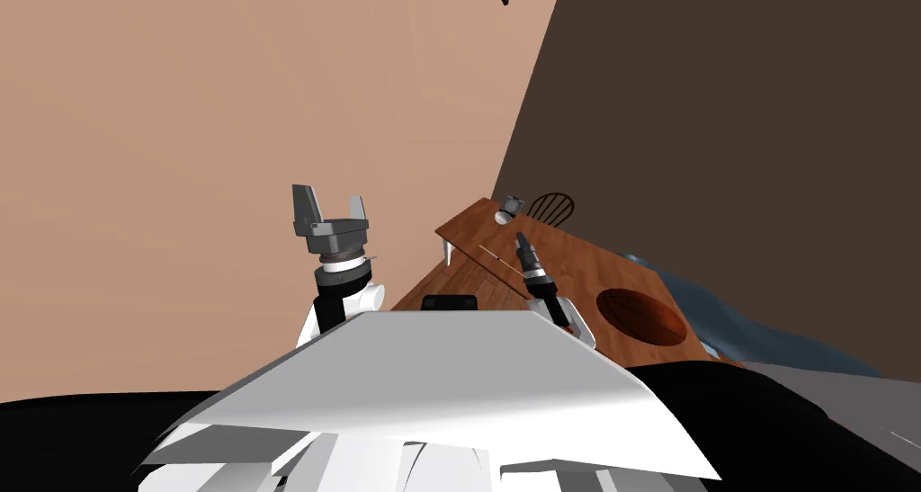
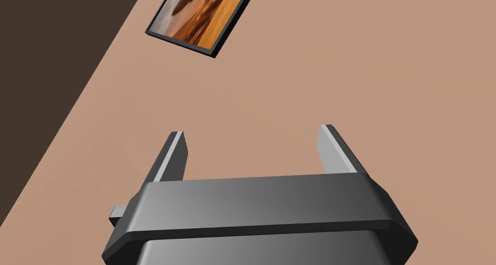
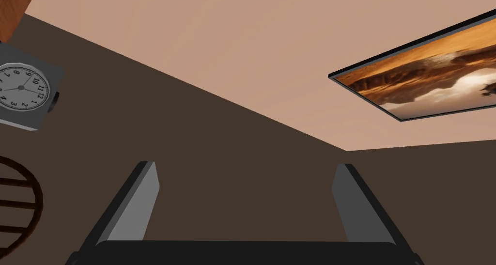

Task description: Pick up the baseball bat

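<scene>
At the right gripper [image 3: 247,204]: two fingers spread wide with nothing between them; it hangs low over the middle of the wooden surface [image 1: 585,271] and points toward the surface's far end.
Baseball bat [image 1: 499,260]: one, seen as a thin pale stick lying flat and slantwise on the surface, running from near the surface's left edge to a point under the right gripper's body; whether the two touch I cannot tell.
Left gripper [image 2: 252,153]: two fingers wide apart, holding nothing; raised well to the left of the surface, in front of the tan wall.
Clock [image 1: 513,205]: one, a square grey case with a white dial, at the surface's far end.
Chair [image 1: 550,208]: one, with a dark round back, just beyond the surface's far end, beside the clock.
Brown bowl [image 1: 640,317]: one, round, on the surface's near right part, well apart from the bat.
Framed picture [image 3: 426,83]: one, on the tan wall beyond the surface.
Edges: the surface's left edge borders open floor; its far end is toward the tan wall.
Open room: bare wood lies between the bat and the bowl.
</scene>
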`<state>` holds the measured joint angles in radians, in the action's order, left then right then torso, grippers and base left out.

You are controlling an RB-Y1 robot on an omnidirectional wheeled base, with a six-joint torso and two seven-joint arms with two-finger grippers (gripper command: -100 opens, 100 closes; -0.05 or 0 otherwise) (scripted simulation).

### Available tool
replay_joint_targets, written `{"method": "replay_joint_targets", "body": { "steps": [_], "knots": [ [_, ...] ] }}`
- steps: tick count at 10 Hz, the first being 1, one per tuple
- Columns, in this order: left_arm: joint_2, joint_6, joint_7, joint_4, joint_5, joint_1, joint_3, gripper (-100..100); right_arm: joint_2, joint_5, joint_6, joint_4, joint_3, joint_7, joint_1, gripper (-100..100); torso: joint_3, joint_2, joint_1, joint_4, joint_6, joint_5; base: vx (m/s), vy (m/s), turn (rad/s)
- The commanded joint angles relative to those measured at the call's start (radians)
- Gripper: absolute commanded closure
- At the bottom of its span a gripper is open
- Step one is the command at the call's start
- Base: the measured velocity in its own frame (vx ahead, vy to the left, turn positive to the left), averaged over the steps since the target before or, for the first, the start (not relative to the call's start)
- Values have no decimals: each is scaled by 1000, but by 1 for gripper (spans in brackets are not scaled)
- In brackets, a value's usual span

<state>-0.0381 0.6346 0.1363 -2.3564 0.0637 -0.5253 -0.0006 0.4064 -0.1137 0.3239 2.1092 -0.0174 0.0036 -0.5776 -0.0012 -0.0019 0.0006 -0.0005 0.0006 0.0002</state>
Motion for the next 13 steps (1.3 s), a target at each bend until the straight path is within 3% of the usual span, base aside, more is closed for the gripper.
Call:
{"method": "replay_joint_targets", "body": {
  "steps": [1,4,5,6,7,9,10,12,13],
  "knots": [
    [0,0,0,0,0,0,0,0,40,-17,7,-49,7,22,-8,-100,0,0,0,0,0,0,32,12,156],
    [0,0,0,0,0,0,0,0,139,-56,-10,-146,16,63,-35,-100,-1,-1,0,0,-1,0,44,6,353],
    [0,0,0,0,0,0,0,0,150,-56,-10,-147,16,63,-35,-100,-1,-1,-1,0,-1,0,36,-11,115],
    [0,0,0,0,0,0,0,0,187,-71,-15,-183,21,76,-44,-100,0,-1,-1,0,0,0,28,3,201],
    [0,0,0,0,0,0,0,0,187,-71,-15,-184,21,76,-44,-100,0,0,0,0,-1,0,22,-1,133],
    [0,0,0,0,0,0,0,0,256,-101,-21,-249,35,99,-60,-100,0,0,0,0,-1,0,26,-3,313],
    [0,0,0,0,0,0,0,0,259,-101,-21,-264,35,99,-60,-100,0,0,-1,0,-1,0,28,-12,150],
    [0,0,0,0,0,0,0,0,318,-133,-25,-339,53,119,-76,-100,0,0,-1,0,0,0,27,-4,285],
    [0,0,0,0,0,0,0,0,328,-133,-25,-349,53,119,-76,-100,0,0,-1,0,-1,0,22,-11,150]
  ]
}}
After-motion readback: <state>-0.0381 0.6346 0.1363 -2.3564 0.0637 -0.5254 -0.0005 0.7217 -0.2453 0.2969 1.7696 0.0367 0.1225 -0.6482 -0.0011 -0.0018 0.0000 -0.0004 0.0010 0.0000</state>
